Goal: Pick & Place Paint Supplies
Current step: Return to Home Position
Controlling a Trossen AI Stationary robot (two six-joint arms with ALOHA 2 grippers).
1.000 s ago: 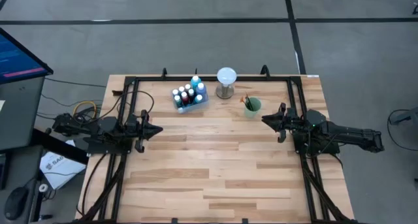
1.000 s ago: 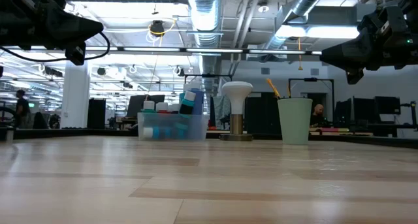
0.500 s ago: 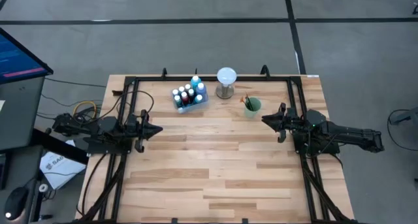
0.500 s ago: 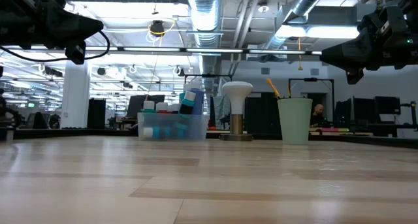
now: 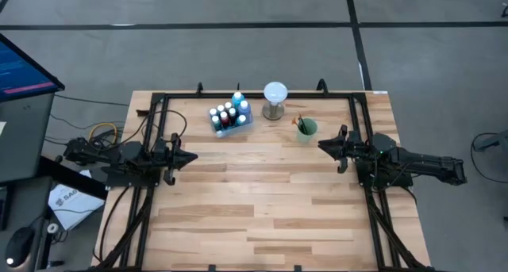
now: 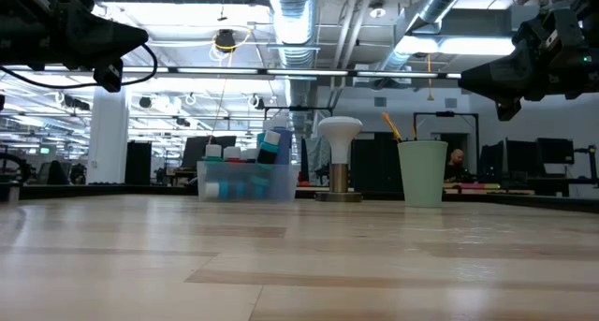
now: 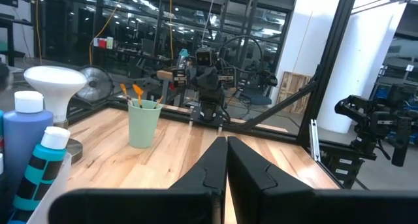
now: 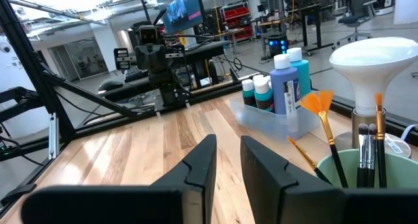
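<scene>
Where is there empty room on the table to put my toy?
One edge is crowded: bin of paint bottles, white globe, green cup of brushes. The table is bare between the left gripper and right gripper, and on to the opposite edge.
</scene>
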